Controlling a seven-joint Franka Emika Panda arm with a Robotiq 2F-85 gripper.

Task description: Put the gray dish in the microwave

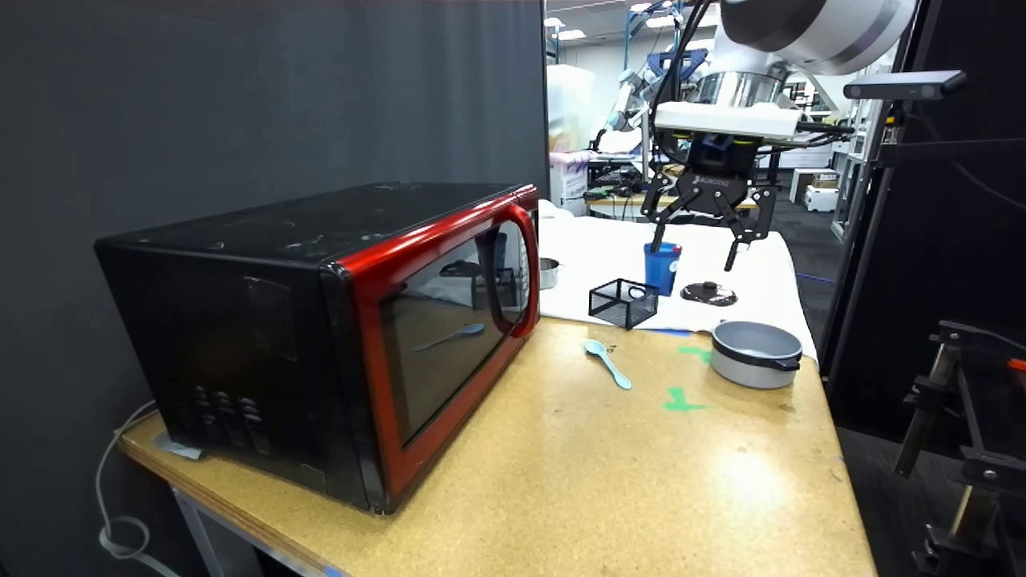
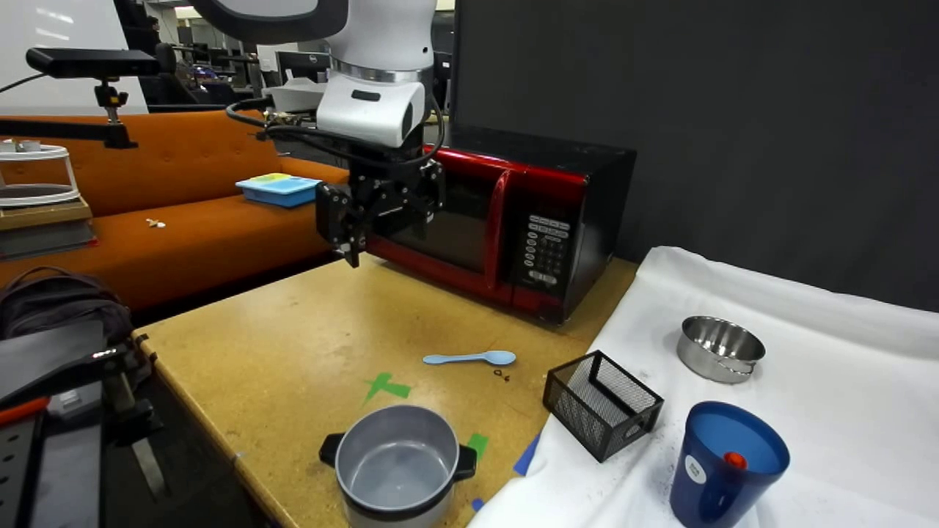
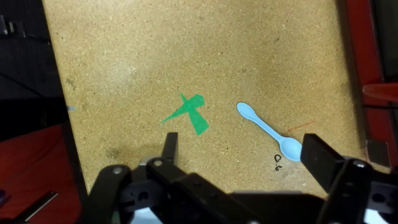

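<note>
Hanging above the bench (image 1: pixel 625 473), with jaws spread wide and gripping nothing: a black claw (image 1: pixel 692 254). Resting near the bench corner between its outer edge and a white cloth (image 2: pixel 843 367), apart from the claw: the gray dish (image 1: pixel 745 367). Standing closed along the opposite edge: a red-and-black microwave (image 1: pixel 321 340). Lying between dish and microwave, toward the cloth: a light-blue spoon (image 3: pixel 270 129), with green tape (image 3: pixel 189 106) stuck down between spoon and outer edge. Set at the cloth's edge, beside the bench: a black mesh basket (image 2: pixel 577 419). Farther onto the cloth: a blue cup (image 2: pixel 715 477), dark lid (image 1: pixel 709 296) and steel bowl (image 2: pixel 708 363).
</note>
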